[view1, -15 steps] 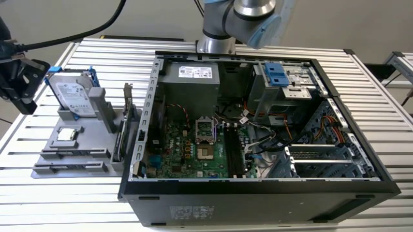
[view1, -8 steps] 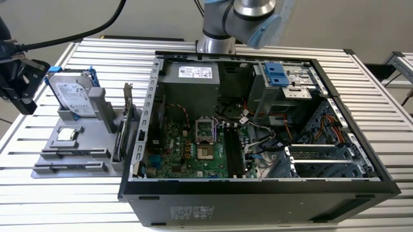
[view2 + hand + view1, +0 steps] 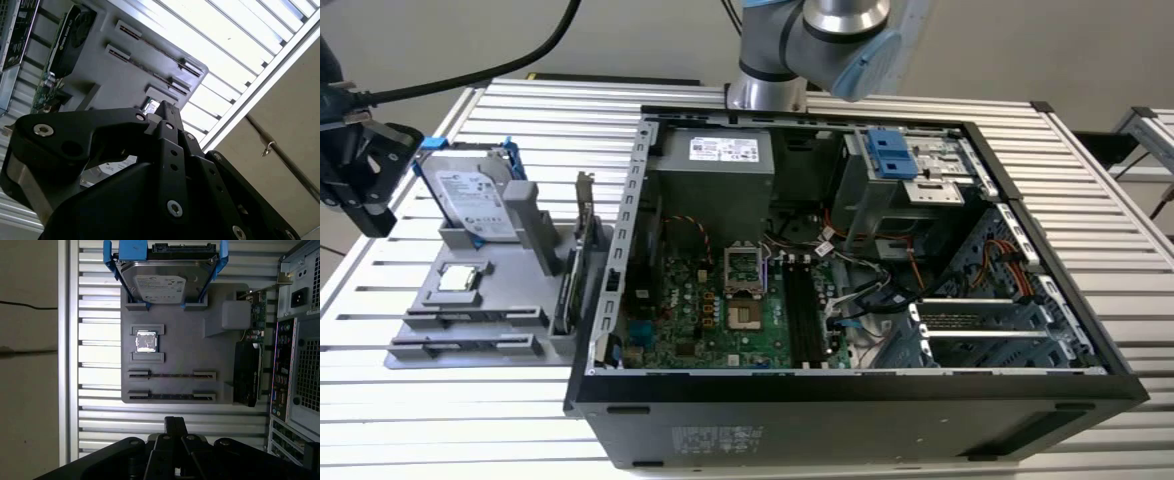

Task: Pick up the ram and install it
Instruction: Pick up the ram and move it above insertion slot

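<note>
The ram shows as thin dark strips standing on edge, one [image 3: 172, 375] in each of the two long slots of the grey parts holder [image 3: 185, 340], the second strip [image 3: 172, 396] closer to my fingertips. My black gripper [image 3: 175, 421] hovers off the holder's slotted end, apart from the ram, with its fingers shut and nothing between them. In the exterior view the gripper [image 3: 374, 215] hangs at the far left, beside the holder [image 3: 494, 290]. The open computer case [image 3: 854, 385] holds the motherboard's long black memory slots [image 3: 801, 310].
On the holder stand a silver hard drive in a blue frame [image 3: 167, 280], a small square chip [image 3: 146, 341] and an expansion card [image 3: 247, 375] next to the case. The slatted metal table's edge [image 3: 67, 360] runs close to the holder. A black cable [image 3: 480, 70] hangs above.
</note>
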